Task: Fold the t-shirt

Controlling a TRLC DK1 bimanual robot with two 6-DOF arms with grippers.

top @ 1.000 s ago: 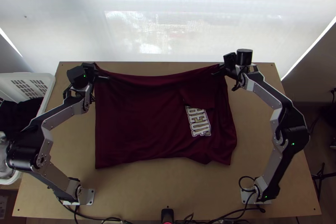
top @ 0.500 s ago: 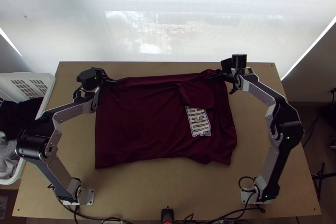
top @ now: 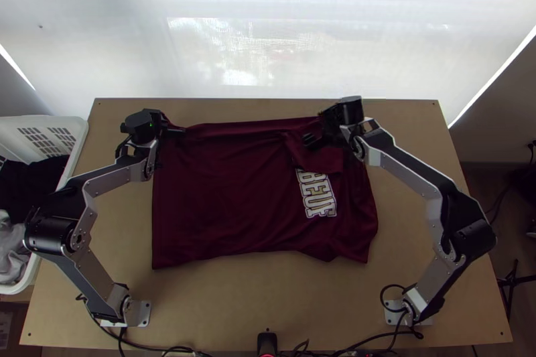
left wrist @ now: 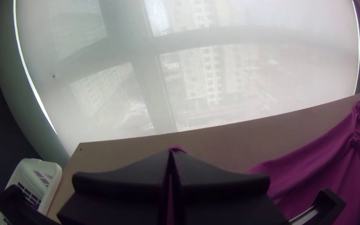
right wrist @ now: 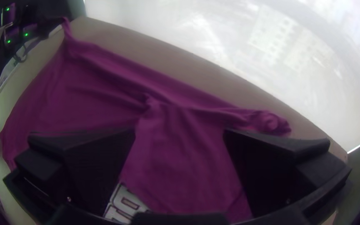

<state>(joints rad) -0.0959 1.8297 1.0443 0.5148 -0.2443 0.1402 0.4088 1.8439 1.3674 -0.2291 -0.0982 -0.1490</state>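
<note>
Across the table (top: 221,303), from above, we see the t-shirt (top: 214,203) spread, with a flap (top: 325,158) turned over at far right. By the left wrist view, our left gripper (left wrist: 171,152) pinches its far-left edge; tugging alone could skew everything. By the right wrist view, our right gripper (right wrist: 179,131) holds its fingers wide over cloth; a shallow grasp might catch just one layer.

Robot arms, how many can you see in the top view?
2. The silver-and-black left arm stands at the near left of the light wooden table; the silver-and-black right arm stands at the near right.
</note>
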